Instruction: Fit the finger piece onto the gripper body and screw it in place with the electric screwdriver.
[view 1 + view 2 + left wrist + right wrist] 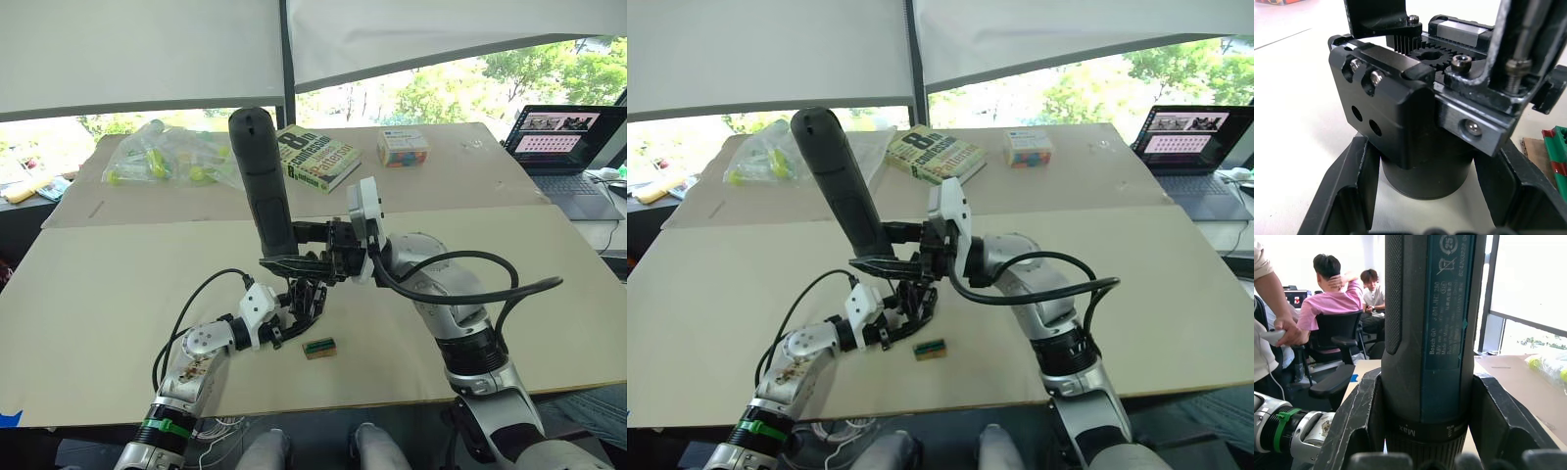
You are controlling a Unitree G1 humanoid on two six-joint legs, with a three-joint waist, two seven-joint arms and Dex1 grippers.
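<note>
The task is judged to be well into its screwing stage. The gripper body point(1400, 122) is stood on its round base near the front of the tabletop point(118, 294), slightly left of centre, and is clasped by the left tool point(294, 315), whose two black fingers point(1347, 196) are pressed against either side of that base. The electric screwdriver point(263, 181) is pinched around its lower barrel by the right tool point(312, 253) and is held nearly upright, leaning a little to the left, with its rounded end up and its thin metal bit point(1523, 54) brought down onto the right side of the gripper body's top. Whether the finger piece is already seated cannot be told with certainty; a black plate is seen at the far edge of the body. How many screws are left cannot be judged either.

The left arm is laid low over the front edge and reaches rightward. The right arm is bent at the elbow and reaches in from the right, its wrist turned leftward above the left tool. A small green block point(319, 347) lies just to the right of the body.
</note>
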